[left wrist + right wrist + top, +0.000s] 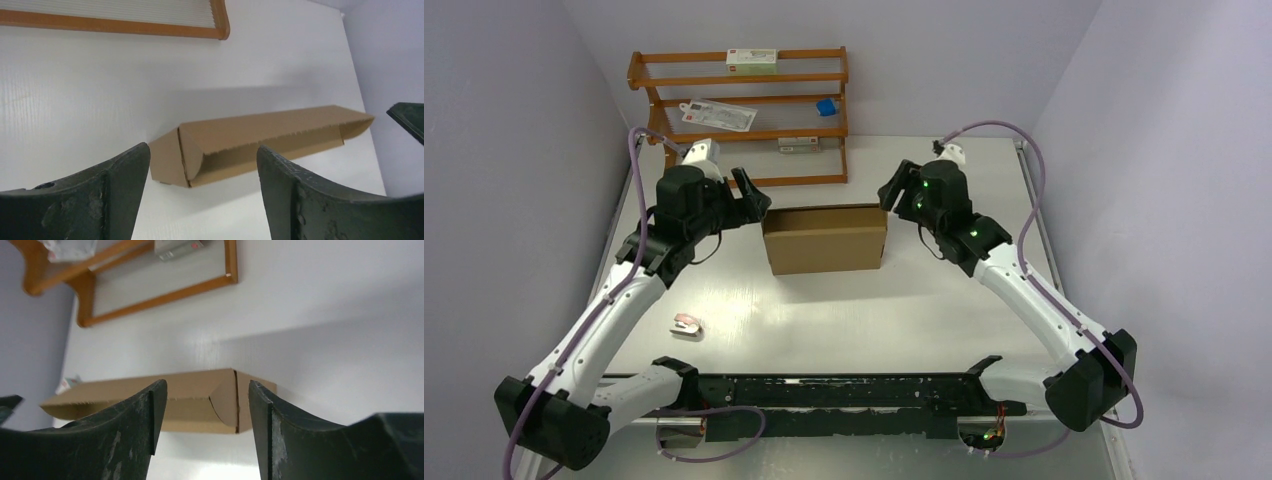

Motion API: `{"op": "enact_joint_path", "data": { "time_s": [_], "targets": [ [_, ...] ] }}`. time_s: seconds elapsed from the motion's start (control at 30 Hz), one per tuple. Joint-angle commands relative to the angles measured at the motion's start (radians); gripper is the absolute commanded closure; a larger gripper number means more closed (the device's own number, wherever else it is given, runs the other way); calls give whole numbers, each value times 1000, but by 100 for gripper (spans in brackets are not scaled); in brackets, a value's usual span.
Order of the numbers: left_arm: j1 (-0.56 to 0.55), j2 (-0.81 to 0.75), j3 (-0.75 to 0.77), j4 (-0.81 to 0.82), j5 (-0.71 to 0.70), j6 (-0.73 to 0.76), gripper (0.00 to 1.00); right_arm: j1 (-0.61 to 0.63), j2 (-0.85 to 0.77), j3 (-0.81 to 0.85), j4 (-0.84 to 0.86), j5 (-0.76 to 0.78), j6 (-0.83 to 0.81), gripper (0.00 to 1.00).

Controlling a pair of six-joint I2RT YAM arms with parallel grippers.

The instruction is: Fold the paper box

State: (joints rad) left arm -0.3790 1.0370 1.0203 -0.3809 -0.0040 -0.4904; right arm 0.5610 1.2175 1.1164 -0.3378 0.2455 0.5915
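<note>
The paper box (825,238) is folded into a shallow brown cardboard box and rests on the table between my two arms. My left gripper (752,196) hovers just off its left end, apart from it, jaws spread. In the left wrist view the paper box (260,135) lies beyond the open left gripper (202,150), nothing between the fingers. My right gripper (894,190) hangs off the right end, also open. In the right wrist view the box's end flap (225,400) shows past the open right gripper (206,385).
An orange-brown wooden rack (739,120) with small white cartons and a blue item stands at the back of the table, behind the box. A small pink-and-white object (686,325) lies at the near left. Lilac walls close in both sides.
</note>
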Motion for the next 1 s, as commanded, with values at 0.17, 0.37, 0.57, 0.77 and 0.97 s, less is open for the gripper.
{"op": "enact_joint_path", "data": {
  "time_s": [0.17, 0.37, 0.57, 0.77, 0.97],
  "targets": [
    [45, 92, -42, 145, 102, -130, 23, -51, 26, -84, 161, -89, 197, 45],
    [45, 96, -140, 192, 131, -152, 34, -51, 18, -195, 217, -147, 202, 58],
    [45, 104, -207, 215, 201, -159, 42, -49, -27, -321, 276, -175, 177, 62],
    [45, 84, -284, 221, 213, -154, 39, -50, -72, -440, 359, -183, 179, 61],
    [46, 43, -305, 205, 164, -145, 32, -49, -57, -540, 484, -205, 185, 62]
  ]
}}
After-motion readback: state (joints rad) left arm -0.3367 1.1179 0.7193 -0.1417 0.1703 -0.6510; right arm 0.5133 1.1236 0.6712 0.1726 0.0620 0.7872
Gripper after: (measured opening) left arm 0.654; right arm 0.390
